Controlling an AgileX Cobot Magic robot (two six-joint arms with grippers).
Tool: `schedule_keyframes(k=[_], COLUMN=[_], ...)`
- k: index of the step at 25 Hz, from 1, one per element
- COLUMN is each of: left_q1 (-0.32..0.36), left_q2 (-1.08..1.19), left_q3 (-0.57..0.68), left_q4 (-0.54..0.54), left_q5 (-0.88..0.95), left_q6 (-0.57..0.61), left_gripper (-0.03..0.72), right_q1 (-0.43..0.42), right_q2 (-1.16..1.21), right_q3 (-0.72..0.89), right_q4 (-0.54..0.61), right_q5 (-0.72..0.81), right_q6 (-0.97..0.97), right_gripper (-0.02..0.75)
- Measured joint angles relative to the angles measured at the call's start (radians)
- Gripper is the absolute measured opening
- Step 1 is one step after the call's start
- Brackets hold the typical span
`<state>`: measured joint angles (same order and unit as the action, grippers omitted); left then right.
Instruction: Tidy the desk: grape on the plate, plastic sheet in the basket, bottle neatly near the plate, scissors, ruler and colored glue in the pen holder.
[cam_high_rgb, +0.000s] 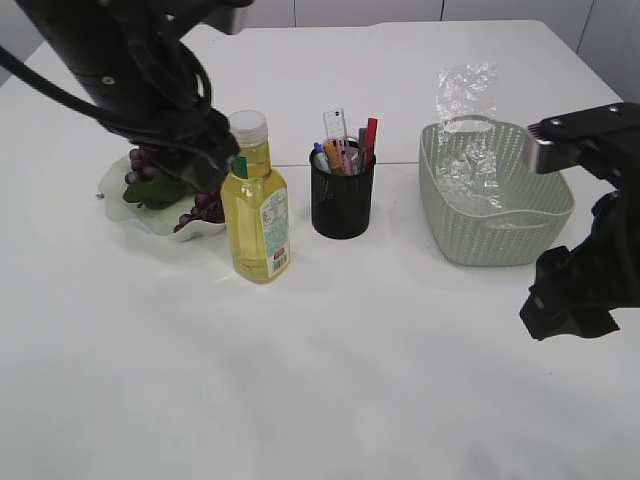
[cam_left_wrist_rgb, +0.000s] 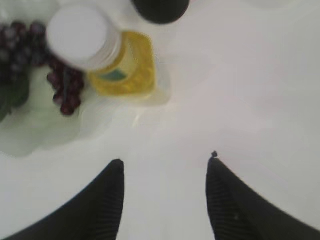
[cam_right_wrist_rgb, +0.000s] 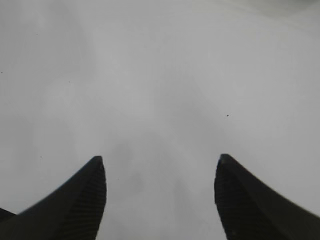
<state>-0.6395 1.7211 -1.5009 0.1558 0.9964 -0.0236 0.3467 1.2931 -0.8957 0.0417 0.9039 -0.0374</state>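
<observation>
Bottle (cam_high_rgb: 256, 205) stands beside plate (cam_high_rgb: 118, 200), centre-left — left gripper (cam_left_wrist_rgb: 165, 162) open, empty; next, lift clear. Right gripper (cam_right_wrist_rgb: 160, 162) open.

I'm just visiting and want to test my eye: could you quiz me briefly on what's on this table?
1. True or false: the bottle lies on its side.
2. Where is the clear plastic sheet? A) in the basket B) on the plate C) in the black cup
3. What fruit sits on the plate?

Key: 1 false, it stands upright. 2 A. 3 grapes.
</observation>
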Motion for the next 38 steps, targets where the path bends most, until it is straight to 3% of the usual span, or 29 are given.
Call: schedule_keyframes(k=[6,14,20,31,38], left_q1=[0.143,0.344,0.454,0.476,0.476], left_q2=[-0.043,-0.175,-0.333,-0.770,-1.056], left_q3=[0.000,0.000,0.066,0.412,0.562], left_q4=[-0.011,-0.057,-0.057,-0.031,0.007], left_q5=[0.106,0.182,0.190,0.192,0.205], left_q6=[-0.025,-0.051,-0.106,-0.179,-0.258], left_gripper=[0.469,0.476,0.476,0.476,0.476], right_q1=[-0.005,-0.132,-0.185,-0.187,-0.187], right_q2=[0.000,0.000,0.000,-0.163,-0.439], right_q3=[0.000,0.000,0.000,0.002,0.002], right_q4=[0.000,0.004,0.035,0.084,0.001], right_q5=[-0.019,-0.036,-0.036,0.024,0.124], right_q6=[0.000,-0.002,0.004,0.021,0.069], right_gripper=[0.498,0.498,0.498,0.498,0.498])
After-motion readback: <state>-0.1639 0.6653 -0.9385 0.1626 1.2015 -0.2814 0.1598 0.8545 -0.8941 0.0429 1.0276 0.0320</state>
